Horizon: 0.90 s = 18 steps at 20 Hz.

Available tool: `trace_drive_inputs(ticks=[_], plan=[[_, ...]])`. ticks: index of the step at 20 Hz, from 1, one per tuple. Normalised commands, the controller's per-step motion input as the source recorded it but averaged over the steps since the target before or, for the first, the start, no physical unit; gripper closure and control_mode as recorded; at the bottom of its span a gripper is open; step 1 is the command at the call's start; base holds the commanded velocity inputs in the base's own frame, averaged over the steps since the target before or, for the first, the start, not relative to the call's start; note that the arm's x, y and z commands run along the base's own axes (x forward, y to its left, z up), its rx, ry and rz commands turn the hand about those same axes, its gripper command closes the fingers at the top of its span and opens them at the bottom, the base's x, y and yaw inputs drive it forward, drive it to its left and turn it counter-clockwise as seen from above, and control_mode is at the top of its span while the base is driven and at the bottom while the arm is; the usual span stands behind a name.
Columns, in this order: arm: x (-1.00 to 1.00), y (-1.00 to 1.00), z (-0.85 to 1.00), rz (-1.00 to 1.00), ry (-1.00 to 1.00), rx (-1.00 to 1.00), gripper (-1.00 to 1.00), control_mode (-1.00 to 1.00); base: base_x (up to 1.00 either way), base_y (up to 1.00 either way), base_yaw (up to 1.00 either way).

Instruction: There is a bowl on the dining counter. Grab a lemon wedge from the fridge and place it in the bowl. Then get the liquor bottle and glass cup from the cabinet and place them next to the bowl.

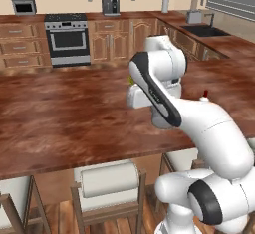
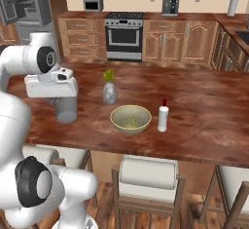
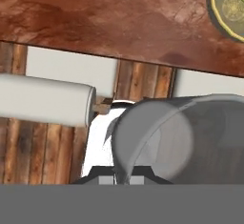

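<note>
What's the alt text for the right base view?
Claw holds a grey cup just above the wood counter's left end. Right of it stand a vase, a bowl with a lemon wedge, and a red-capped bottle.

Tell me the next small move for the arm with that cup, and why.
Probably carry the glass cup sideways toward the bowl, then lower it. The hand is shut on the cup, which hangs at the near edge of the dining counter, well short of the bowl. The lemon wedge and liquor bottle are already placed.
</note>
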Motion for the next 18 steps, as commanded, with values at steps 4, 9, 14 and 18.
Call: trace_drive_inputs(ticks=[4, 9, 14, 18], plan=[[0.98, 0.17, -0.54, 0.0, 0.03, 0.0, 1.0, -1.0, 0.0, 0.0, 0.0], [0.99, 0.01, -0.52, 0.0, 0.0, 0.0, 1.0, -1.0, 0.0, 0.0, 0.0], [0.95, 0.0, -0.6, 0.0, 0.0, -0.02, 1.0, -1.0, 0.0, 0.0, 0.0], [0.75, 0.0, -0.57, 0.0, 0.0, -0.06, 1.0, -1.0, 0.0, 0.0, 0.0]])
